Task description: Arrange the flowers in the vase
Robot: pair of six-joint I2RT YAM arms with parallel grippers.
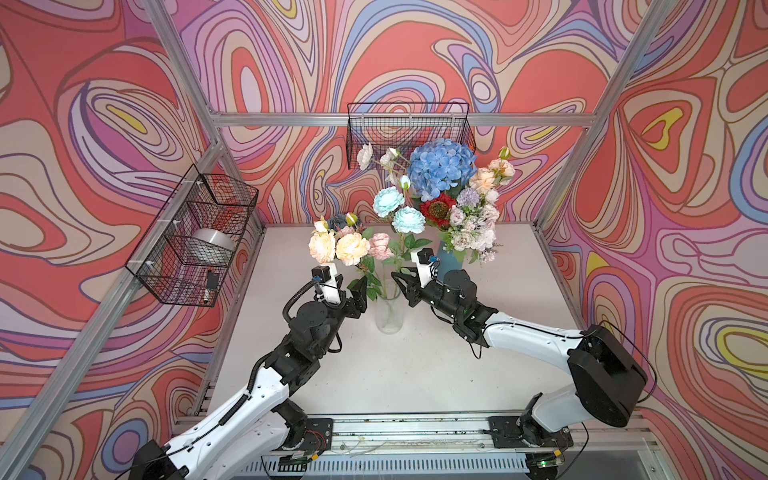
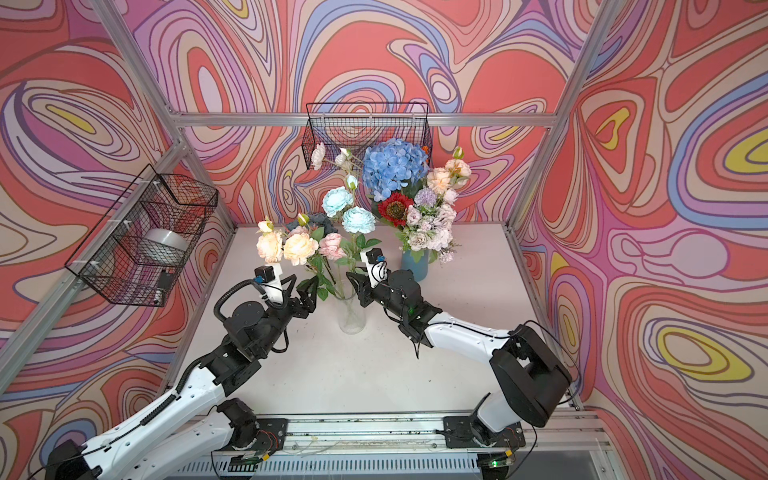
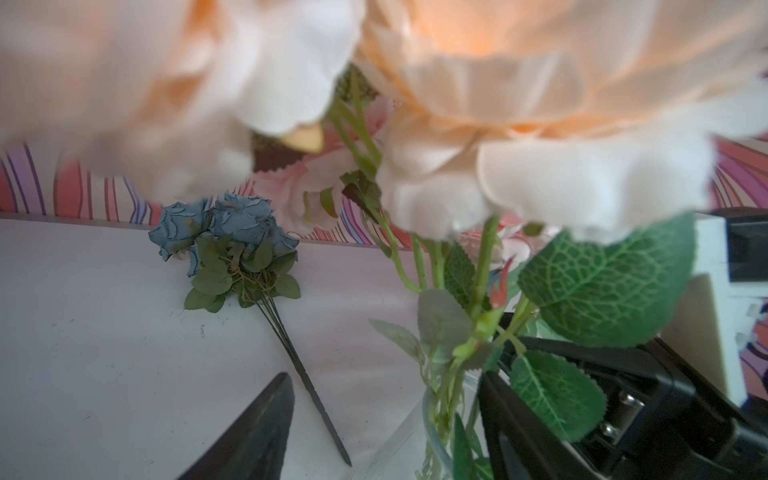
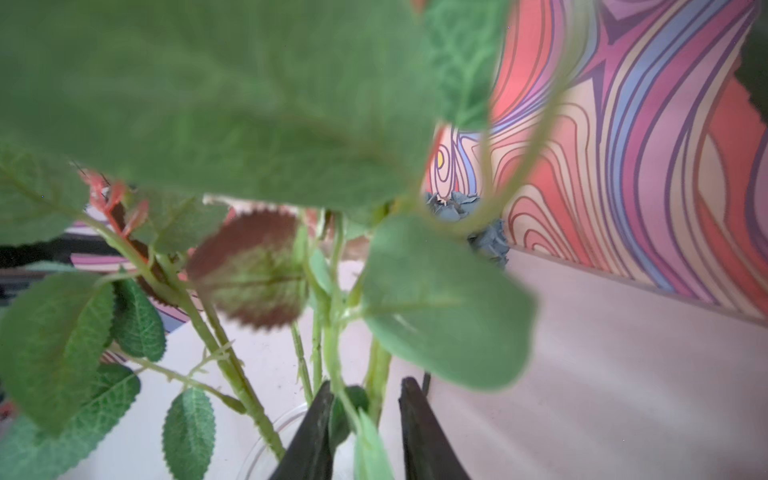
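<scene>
1. Centrally on the worktop [image 1: 415,374] stands a clear glass vase [image 1: 389,309], with the stems of cream roses [image 1: 336,247], a pink rose [image 1: 380,245] and pale-blue roses [image 1: 388,200] in it.
2. The left claw [image 1: 362,296] sits just beside the vase's rim on the left. Its jaws are wide apart and grip nothing.
3. The right claw [image 4: 368,384] is at the rim's opposite side. Its jaws are a little apart, with a green stem [image 4: 338,374] running loose between them.
4. Behind them, a blue vase [image 1: 446,262] carries a big blue hydrangea [image 1: 441,166], a red sunflower [image 1: 436,210] and pale blossoms.
5. A dusty-blue rose bunch [image 3: 224,232] lies flat on the worktop near the back wall.
</scene>
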